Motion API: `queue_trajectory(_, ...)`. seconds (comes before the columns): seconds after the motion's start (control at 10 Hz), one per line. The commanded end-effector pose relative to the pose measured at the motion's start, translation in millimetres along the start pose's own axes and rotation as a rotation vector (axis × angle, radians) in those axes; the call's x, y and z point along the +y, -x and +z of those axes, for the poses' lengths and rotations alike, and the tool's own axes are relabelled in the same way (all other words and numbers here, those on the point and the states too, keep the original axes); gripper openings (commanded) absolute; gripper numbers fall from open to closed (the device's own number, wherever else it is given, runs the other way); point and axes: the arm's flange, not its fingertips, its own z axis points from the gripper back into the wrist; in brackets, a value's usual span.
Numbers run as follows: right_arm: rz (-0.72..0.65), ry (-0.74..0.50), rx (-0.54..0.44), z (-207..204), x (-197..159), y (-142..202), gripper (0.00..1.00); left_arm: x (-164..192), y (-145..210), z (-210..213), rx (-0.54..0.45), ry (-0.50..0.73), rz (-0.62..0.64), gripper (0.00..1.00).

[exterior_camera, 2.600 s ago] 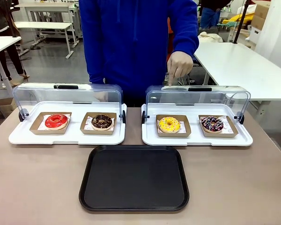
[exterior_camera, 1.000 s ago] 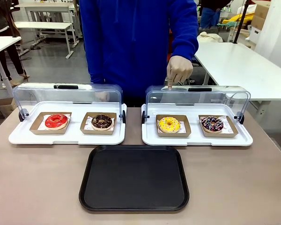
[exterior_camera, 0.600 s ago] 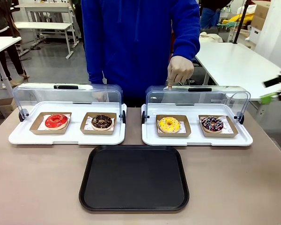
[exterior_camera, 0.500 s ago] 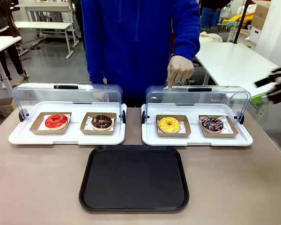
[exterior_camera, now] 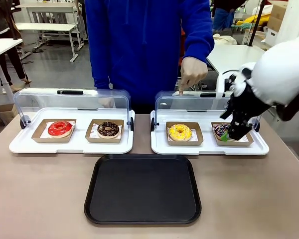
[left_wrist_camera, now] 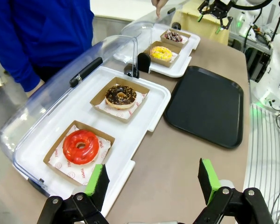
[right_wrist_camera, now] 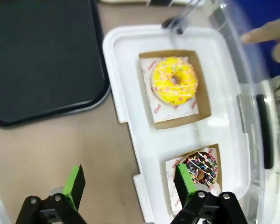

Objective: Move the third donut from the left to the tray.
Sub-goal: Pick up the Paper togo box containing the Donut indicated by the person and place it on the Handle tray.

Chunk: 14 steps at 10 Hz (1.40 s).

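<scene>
The ring donut with bright yellow icing (exterior_camera: 180,132) sat in its brown cardboard holder on the right-hand white display tray (exterior_camera: 209,149), toward the tabletop's (exterior_camera: 40,199) far edge. The right arm's black pincer (exterior_camera: 234,131) hung over the sprinkled chocolate donut (exterior_camera: 221,130) beside it. The large flat black plastic tray (exterior_camera: 142,189) lay by the near edge. A person's hand (exterior_camera: 192,71) pointed downward.

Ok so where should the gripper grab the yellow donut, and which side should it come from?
Probably best by its brown cardboard holder, not the icing: the yellow donut sits in that shallow square holder, whose raised walls give a pinch point. Pinch the near wall, coming from above on the robot's side, since the clear lid stands raised at the far side.
</scene>
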Motion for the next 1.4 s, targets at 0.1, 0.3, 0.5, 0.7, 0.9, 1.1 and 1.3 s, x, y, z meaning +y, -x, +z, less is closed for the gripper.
queue_trajectory(0.1, 0.029, 0.106, 0.028, -34, 7, -5, 1.00, 1, -2, 1, -0.029, 0.001, -0.022, 1.00)
queue_trajectory(0.3, 0.040, 0.009, 0.038, -18, 2, -2, 1.00, 1, -2, 1, -0.029, 0.001, -0.022, 1.00)
queue_trajectory(0.5, 0.051, 0.025, 0.036, -29, 0, -4, 1.00, 1, -2, 1, -0.029, 0.001, -0.022, 1.00)
queue_trajectory(0.7, 0.186, 0.120, 0.070, -66, 4, -20, 1.00, 1, -2, 1, -0.029, 0.001, -0.022, 1.00)
queue_trajectory(0.9, 0.235, 0.168, 0.080, -90, 4, -35, 1.00, 1, -2, 1, -0.029, 0.001, -0.022, 1.00)
queue_trajectory(1.1, 0.243, 0.167, 0.092, -112, -2, -38, 1.00, 1, -2, 1, -0.029, 0.001, -0.022, 1.00)
queue_trajectory(1.3, 0.268, 0.178, 0.106, -123, -12, -42, 1.00, 1, -2, 1, -0.029, 0.001, -0.022, 1.00)
